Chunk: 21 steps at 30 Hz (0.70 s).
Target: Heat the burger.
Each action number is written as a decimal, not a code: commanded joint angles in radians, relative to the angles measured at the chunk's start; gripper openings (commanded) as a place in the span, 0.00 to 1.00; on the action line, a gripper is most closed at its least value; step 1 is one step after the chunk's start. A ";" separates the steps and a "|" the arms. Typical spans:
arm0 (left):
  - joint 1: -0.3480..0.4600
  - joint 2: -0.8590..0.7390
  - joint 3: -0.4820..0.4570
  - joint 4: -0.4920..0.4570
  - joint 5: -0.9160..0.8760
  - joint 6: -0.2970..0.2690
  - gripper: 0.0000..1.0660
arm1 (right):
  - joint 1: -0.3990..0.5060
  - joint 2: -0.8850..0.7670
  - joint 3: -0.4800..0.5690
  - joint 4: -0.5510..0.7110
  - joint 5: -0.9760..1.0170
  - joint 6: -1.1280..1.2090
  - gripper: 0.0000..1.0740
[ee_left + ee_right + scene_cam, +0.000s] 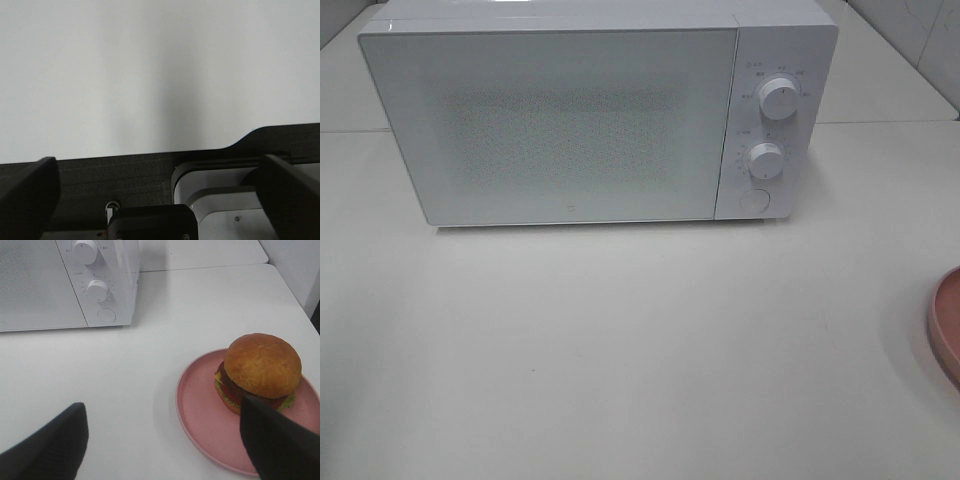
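Right hand [162, 440] wide open, empty, above burger [261, 371] on plate [200, 410].

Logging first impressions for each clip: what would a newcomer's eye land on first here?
The white microwave, door shut, fills the back of the table, two knobs and a round button down its right side. Next, the burger on a pink plate to the microwave's right, barely inside the overhead view. The right gripper hangs open near it.

The microwave [560, 120] is white with a finely speckled grey door and 2 white knobs [778, 98]. The desk [620, 350] is off-white. The burger [260, 372] has a golden-brown bun over red, green, yellow and dark layers, on a pink plate [200, 410].
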 commanded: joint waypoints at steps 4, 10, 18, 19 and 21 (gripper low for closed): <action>0.002 -0.141 0.075 0.033 0.040 0.003 0.92 | -0.007 -0.030 0.001 0.002 -0.008 0.000 0.69; 0.002 -0.266 0.075 0.047 -0.005 0.003 0.92 | -0.007 -0.030 0.001 0.001 -0.008 0.000 0.69; 0.002 -0.427 0.106 0.047 -0.168 0.003 0.92 | -0.007 -0.030 0.001 0.001 -0.008 0.000 0.69; 0.002 -0.468 0.109 0.055 -0.163 0.003 0.92 | -0.007 -0.030 0.001 0.001 -0.008 0.000 0.69; 0.002 -0.489 0.114 0.058 -0.155 0.003 0.92 | -0.007 -0.030 0.001 0.001 -0.008 0.000 0.69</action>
